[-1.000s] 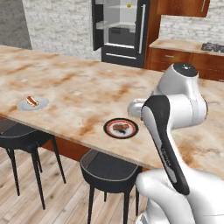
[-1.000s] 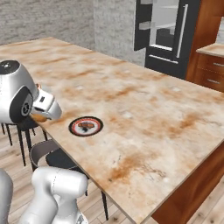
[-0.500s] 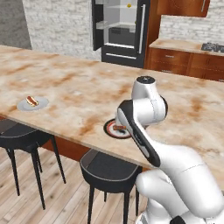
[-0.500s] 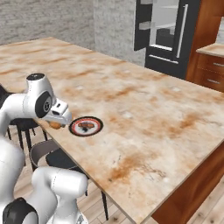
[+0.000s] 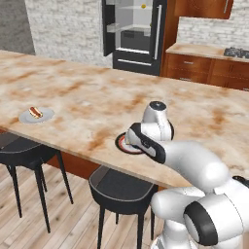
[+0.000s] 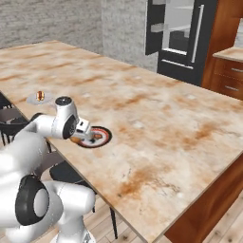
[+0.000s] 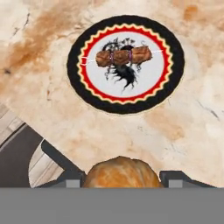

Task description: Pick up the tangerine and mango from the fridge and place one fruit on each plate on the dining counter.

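Since a moment ago the arm has swung down low over the counter's near edge, bringing the gripper just above the black-rimmed plate. Its fingers close on the tangerine — an orange lump at the bottom of the hand view, long axis unclear. That plate carries a brown roll lying crosswise. A second pale plate sits well apart near the same edge, holding a small snack. Stools stand below — mottled top beyond lies broad. Behind, the fridge stands open.

Two dark stools stand on a wooden floor.
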Available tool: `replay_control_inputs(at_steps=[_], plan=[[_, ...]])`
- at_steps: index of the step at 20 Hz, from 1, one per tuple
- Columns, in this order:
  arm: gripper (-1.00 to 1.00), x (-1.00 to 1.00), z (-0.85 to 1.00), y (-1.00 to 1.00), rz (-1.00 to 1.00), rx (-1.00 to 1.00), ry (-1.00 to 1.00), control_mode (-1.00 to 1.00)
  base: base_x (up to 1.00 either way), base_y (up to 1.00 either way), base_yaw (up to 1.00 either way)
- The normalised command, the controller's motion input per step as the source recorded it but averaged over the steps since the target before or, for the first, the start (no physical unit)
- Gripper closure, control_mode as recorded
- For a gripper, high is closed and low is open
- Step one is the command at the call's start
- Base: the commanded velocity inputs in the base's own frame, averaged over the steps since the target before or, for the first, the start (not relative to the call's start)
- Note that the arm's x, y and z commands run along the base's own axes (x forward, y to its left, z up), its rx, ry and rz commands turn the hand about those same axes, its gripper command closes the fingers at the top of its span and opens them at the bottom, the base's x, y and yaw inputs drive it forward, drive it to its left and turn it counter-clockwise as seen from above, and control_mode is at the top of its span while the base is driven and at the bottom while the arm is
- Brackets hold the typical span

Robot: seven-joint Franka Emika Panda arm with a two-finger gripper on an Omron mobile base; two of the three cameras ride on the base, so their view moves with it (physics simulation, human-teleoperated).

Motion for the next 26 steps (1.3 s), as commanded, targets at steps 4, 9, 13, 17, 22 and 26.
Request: replay_control_inputs(at_steps=[4,9,13,17,22,26], plan=[[1.0,0.69,0.02,0.0,0.09,0.0,0.25,-1.0,0.0,0.0,0.0],[1.0,0.56,-0.41,0.16,0.01,0.0,0.12,-1.0,0.0,0.0,0.0],[1.0,0.46,-0.45,0.2,0.0,-0.02,-0.09,-1.0,0.0,0.0,0.0],[1.0,0.38,-0.1,0.05,0.0,-0.05,-0.03,-1.0,0.0,0.0,0.0],[1.0,0.3,-0.11,0.0,0.0,-0.01,0.08,-1.0,0.0,0.0,0.0],[1.0,0.0,-0.52,0.0,0.0,0.0,0.06,-1.0,0.0,0.0,0.0]])
